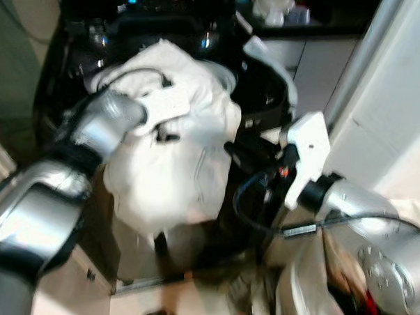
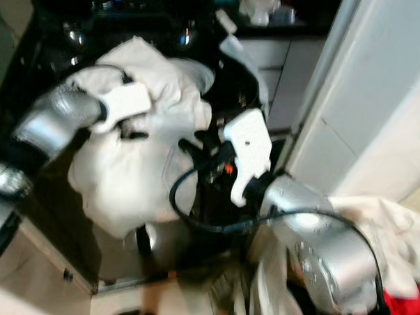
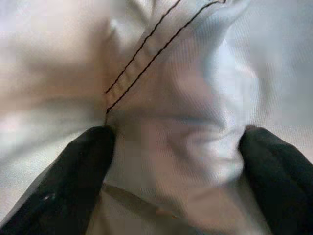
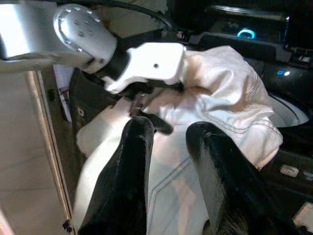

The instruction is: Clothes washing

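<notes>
A black washer [image 1: 265, 83] is seen ahead, its top panel lit by a small blue display [image 4: 246, 33]. A large white garment [image 1: 171, 163] is draped over the washer's rim and hangs down its front, bunched at the top and spread in loose folds below. The cloth is seen as a smooth, slightly ribbed weave with dark double stitching along a seam [image 3: 142, 58].

The left gripper [image 3: 176, 147] is buried in the upper folds at the left of the heap; cloth is bunched and pinched between its two black fingers [image 3: 73, 181], so it is closed on the garment. The left arm [image 1: 63, 165], silver and rounded, is seen crossing in front of the washer's left side.

The right gripper [image 4: 168, 147] is held at the right edge of the garment, near its middle, fingers apart with white cloth showing through the gap; nothing is clamped. A black cable [image 2: 193, 212] is looped below the right wrist, in front of the hanging cloth.

To the right, a white panel [image 1: 401, 89] is seen, tall and flat. At the near right, more pale cloth [image 2: 381, 221] and a red item [image 2: 407, 312] are heaped beside the right arm. Pale tiled floor [image 1: 72, 291] is visible at the near left. Both eye views are blurred.
</notes>
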You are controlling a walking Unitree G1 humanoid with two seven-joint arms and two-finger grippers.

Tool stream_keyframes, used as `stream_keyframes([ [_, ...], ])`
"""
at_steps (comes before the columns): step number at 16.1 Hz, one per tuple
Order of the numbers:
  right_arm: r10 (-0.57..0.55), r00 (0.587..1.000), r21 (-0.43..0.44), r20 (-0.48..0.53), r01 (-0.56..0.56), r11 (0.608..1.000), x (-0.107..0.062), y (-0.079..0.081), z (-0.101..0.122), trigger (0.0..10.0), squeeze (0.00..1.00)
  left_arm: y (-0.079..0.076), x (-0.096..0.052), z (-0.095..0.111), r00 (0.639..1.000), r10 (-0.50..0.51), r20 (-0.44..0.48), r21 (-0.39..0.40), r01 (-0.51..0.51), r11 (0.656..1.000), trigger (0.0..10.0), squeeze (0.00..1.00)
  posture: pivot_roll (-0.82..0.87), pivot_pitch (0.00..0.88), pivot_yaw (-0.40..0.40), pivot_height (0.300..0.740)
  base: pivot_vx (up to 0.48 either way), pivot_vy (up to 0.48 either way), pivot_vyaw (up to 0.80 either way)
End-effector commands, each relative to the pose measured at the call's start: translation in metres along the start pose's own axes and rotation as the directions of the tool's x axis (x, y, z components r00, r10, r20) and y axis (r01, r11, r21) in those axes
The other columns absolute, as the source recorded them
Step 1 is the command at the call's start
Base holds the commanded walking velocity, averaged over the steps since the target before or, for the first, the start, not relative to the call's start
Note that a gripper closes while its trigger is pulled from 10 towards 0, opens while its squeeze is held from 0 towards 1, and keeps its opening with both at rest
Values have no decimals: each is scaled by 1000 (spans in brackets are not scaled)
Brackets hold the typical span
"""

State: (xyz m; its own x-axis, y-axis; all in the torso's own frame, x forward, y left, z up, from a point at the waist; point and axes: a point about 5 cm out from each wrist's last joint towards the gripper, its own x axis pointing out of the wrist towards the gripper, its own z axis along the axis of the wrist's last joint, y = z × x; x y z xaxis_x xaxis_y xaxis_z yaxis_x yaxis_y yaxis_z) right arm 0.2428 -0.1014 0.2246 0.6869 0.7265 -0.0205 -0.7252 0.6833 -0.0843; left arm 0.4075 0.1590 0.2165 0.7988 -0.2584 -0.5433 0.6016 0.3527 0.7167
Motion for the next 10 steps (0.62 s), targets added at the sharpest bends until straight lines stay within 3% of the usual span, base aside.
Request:
stream_keyframes([
  [1,-20,1000,-13,6,20,1000,-2,-4,2,10000,0,96,-59,-15,747,656,-108,143,-641,754,10000,0,-17,0,23,740,0,0,0],
  [2,-28,1000,-15,7,28,999,-2,-4,2,10000,0,108,-70,-10,675,733,-81,163,-716,678,10000,0,-17,0,23,740,0,0,0],
  [3,-46,999,-18,11,46,999,-2,-6,3,10000,0,127,-88,1,562,827,-30,171,-812,558,10000,0,-23,0,29,740,0,0,0],
  [4,-54,998,-16,15,55,998,-3,-7,4,10000,0,134,-94,8,541,841,0,151,-832,535,10000,0,-26,0,31,740,0,0,0],
  [5,-56,998,-14,15,57,998,-3,-7,4,10000,0,135,-94,14,562,827,24,52,-826,561,10000,0,-26,0,33,740,0,0,0],
  [6,-57,998,-11,15,57,998,-4,-7,3,10000,0,132,-90,17,605,795,46,-6,-796,606,10000,0,-26,0,33,740,0,0,0],
  [8,-61,998,-6,16,61,998,-4,-7,3,10000,0,128,-83,18,649,758,62,-108,-751,651,10000,0,-19,0,27,740,0,0,0],
  [10,-67,998,-1,22,67,998,-3,-7,3,10000,0,124,-79,17,645,760,72,-80,-756,649,10000,0,-14,0,22,740,0,0,0],
])
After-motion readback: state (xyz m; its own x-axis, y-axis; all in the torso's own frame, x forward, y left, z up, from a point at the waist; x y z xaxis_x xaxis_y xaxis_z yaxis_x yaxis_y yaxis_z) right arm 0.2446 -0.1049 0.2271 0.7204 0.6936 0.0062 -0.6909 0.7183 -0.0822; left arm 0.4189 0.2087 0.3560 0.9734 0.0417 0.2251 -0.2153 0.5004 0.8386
